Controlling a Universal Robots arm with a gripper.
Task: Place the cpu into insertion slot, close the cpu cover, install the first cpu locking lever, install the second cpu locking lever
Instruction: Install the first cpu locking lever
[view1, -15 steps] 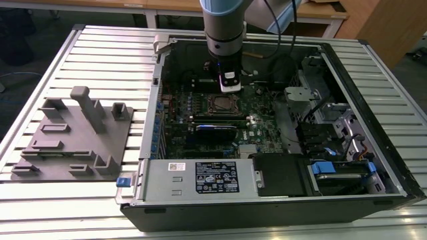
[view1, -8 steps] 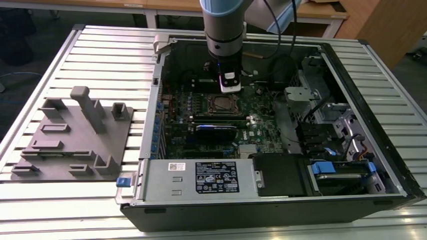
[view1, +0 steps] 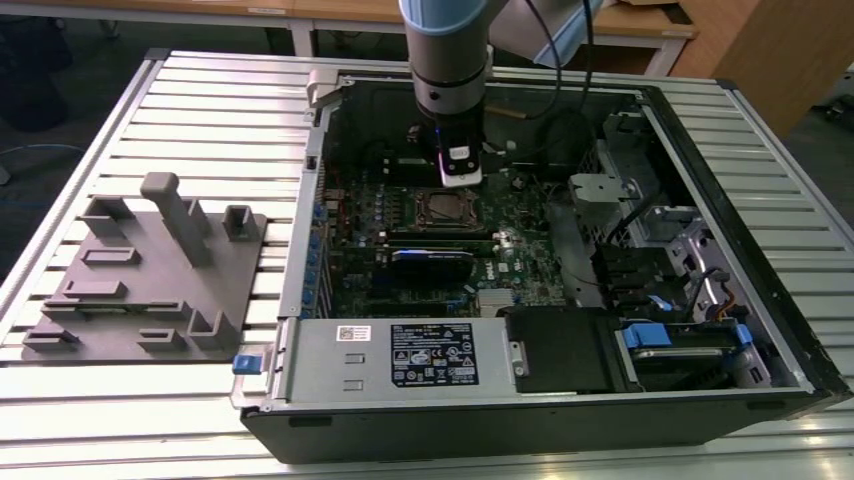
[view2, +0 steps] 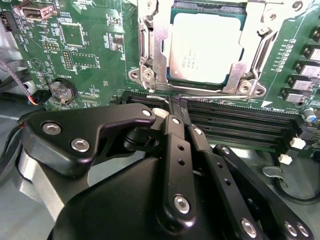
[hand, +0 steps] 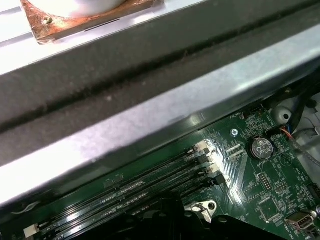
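The cpu (view2: 205, 47), silver-grey on top, lies flat in the insertion slot (view1: 441, 208) on the green board. The cpu cover (view2: 155, 37), a silver frame, is down around it. A thin locking lever rod (view2: 220, 95) runs along the socket edge nearest the gripper. My gripper (view2: 176, 101) has its black fingers (view2: 170, 130) pressed together, with the tips right at that rod. I cannot tell whether they pinch it or only touch it. In the exterior view the gripper (view1: 461, 178) hangs just behind the socket, inside the open computer case.
Long black memory slots (view2: 240, 120) lie between the gripper and the socket. A coin battery (view2: 62, 91) sits off to one side. The case wall (hand: 150, 125) is close by. A grey fixture plate (view1: 147, 270) stands at the exterior view's left, and a metal box (view1: 400, 355) at the case front.
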